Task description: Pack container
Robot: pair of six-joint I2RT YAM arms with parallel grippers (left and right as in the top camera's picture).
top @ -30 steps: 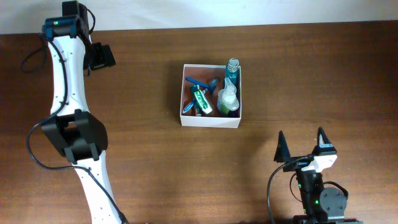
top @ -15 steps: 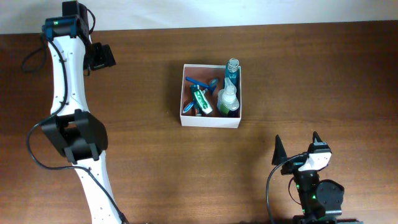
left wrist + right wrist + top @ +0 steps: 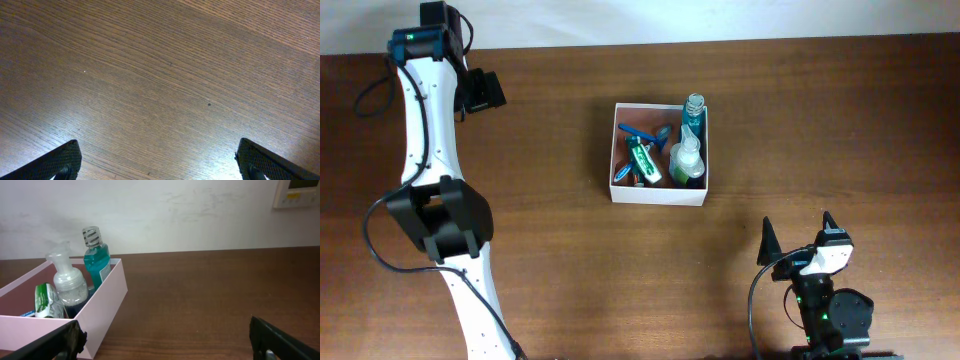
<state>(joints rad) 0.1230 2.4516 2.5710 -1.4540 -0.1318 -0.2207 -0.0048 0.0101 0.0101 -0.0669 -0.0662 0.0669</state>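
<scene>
Brown table [image 3: 820, 120] around filled container [image 3: 658, 195]

Of your left gripper [image 3: 159, 161] you get only two dark fingertips [image 3: 59, 161] at the near corners of its wrist view, the rest cut off. The right gripper [image 3: 165, 340] shows the same way in its own view. There the container [image 3: 107, 300] runs off the left and near edges, and its wall hides the lower parts of the teal bottle [image 3: 96, 260], the pump bottle [image 3: 67, 282] and the green-and-white tube [image 3: 46, 300]. From overhead, the blue pieces [image 3: 643, 132] in its far left corner are too small to name.
</scene>
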